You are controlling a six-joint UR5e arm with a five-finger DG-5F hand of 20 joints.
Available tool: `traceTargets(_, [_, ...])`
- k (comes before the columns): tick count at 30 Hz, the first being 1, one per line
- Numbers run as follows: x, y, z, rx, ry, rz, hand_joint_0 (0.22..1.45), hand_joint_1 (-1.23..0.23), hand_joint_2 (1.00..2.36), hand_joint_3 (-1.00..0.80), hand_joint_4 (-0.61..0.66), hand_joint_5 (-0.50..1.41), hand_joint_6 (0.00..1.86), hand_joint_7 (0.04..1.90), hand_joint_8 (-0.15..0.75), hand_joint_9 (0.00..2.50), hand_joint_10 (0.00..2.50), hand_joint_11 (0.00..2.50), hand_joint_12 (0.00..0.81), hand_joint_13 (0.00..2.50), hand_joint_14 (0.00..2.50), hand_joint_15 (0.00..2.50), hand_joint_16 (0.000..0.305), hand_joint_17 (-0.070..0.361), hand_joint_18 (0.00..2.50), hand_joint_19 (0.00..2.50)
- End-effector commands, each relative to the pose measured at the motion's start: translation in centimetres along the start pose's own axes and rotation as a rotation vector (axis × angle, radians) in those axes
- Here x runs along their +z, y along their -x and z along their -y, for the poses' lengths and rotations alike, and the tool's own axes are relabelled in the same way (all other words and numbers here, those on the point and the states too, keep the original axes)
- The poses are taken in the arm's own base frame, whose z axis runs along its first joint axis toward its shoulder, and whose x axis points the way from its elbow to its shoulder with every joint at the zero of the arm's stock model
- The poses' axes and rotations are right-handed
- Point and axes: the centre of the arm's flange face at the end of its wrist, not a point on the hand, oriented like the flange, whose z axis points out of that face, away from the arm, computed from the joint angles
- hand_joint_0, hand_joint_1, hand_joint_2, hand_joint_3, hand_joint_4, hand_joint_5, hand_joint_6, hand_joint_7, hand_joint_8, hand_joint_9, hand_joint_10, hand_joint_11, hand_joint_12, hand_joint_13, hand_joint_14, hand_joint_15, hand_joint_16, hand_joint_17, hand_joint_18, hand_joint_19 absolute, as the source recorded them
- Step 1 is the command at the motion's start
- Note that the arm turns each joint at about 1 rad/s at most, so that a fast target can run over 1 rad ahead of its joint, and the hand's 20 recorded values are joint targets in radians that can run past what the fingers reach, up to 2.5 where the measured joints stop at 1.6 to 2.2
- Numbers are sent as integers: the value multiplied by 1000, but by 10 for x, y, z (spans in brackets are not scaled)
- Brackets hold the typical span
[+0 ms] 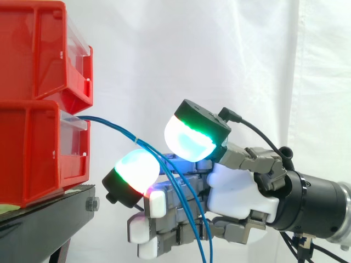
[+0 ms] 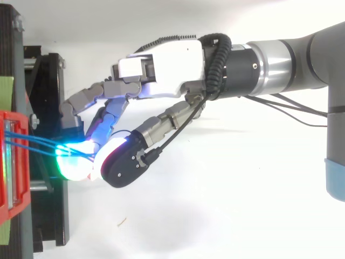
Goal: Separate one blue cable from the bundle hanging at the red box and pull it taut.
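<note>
Curled round a bundle of blue cables (image 1: 118,130), the robot's hand (image 1: 236,192) closes two glowing pads (image 1: 134,170) on the strands just off the front edge of the lower red bin (image 1: 33,153). The cables leave that bin's front lip, slope down to the right to the pads, then drop through the fingers past the palm. The nearest pad hangs close to the corner of the black stand (image 1: 49,213), clear of it. Above the hand, open room stretches before the white curtain (image 1: 219,49); the upper red bin (image 1: 33,49) overhangs at left.
</note>
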Motion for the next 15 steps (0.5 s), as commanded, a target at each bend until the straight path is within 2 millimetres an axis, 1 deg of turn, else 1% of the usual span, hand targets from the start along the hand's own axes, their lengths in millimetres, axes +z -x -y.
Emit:
traceTargets(1, [1, 2, -7, -27, 5, 3, 680, -612, 1012, -282, 196, -121, 562, 1213, 290, 895, 12, 473, 316, 824, 11, 319, 30, 66, 696, 350])
traceTargets(5, [1, 4, -10, -39, 4, 4, 658, -598, 1011, -331, 197, -125, 576, 1207, 293, 889, 12, 474, 314, 823, 12, 329, 30, 66, 695, 358])
traceTargets(7, [0, 5, -10, -41, 2, 5, 615, -540, 1007, -403, 195, -128, 584, 1193, 293, 882, 12, 472, 316, 821, 11, 327, 30, 66, 696, 366])
traceTargets(9, [0, 5, -10, -41, 2, 5, 609, -507, 1006, -422, 195, -132, 604, 1151, 292, 884, 15, 484, 316, 822, 11, 329, 30, 67, 696, 365])
traceTargets(13, [0, 5, -10, -42, 2, 8, 618, -474, 1006, -409, 196, -136, 645, 1100, 297, 899, 14, 485, 314, 825, 11, 327, 29, 66, 696, 373])
traceTargets(15, [0, 5, -10, -42, 2, 8, 638, -496, 1009, -385, 195, -138, 661, 1080, 297, 906, 14, 486, 316, 833, 12, 335, 29, 66, 706, 371])
